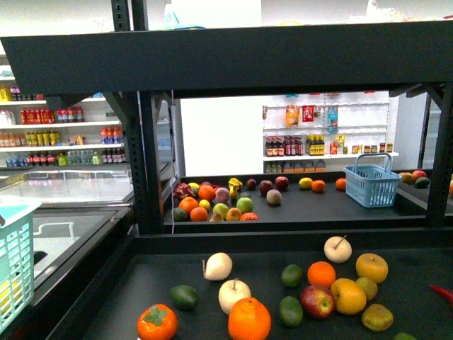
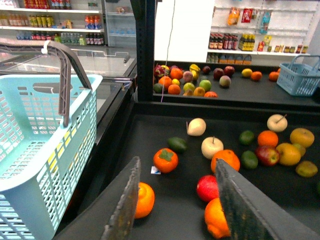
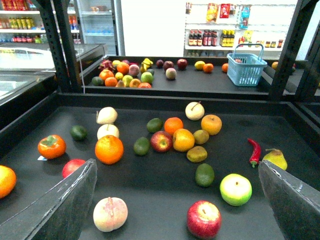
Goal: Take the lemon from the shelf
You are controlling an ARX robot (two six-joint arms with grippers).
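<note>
On the far black tier, seen through the frame of the shelf (image 1: 150, 163), the lemon (image 1: 305, 183) lies on its side: bright yellow, oval, touching nothing but the surface. A small orange (image 1: 318, 185) sits just to its right, a pair of dark red fruits (image 1: 273, 185) lies to its left, and the blue basket (image 1: 373, 185) stands further right on the same tier. A heap of mixed fruit (image 1: 216, 202) fills that tier's left end, well apart from the lemon.

The near tier holds a looser scatter: a persimmon (image 1: 157, 322) at the near left, a large orange (image 1: 249, 319) beside it, a red apple (image 1: 318, 301) touching a yellow-orange apple-like fruit (image 1: 349, 296), and a red chilli (image 3: 254, 151) out to the right.

The left gripper (image 2: 178, 165) hangs over the near left part of this tier with its jaws spread and nothing between them; a pale turquoise basket (image 2: 40, 150) stands just to its left, outside the shelf. The right gripper (image 3: 177, 165) is above the near edge, jaws released and wide, gripping nothing. Both grippers are well short of the lemon. Neither arm shows in the front view.
</note>
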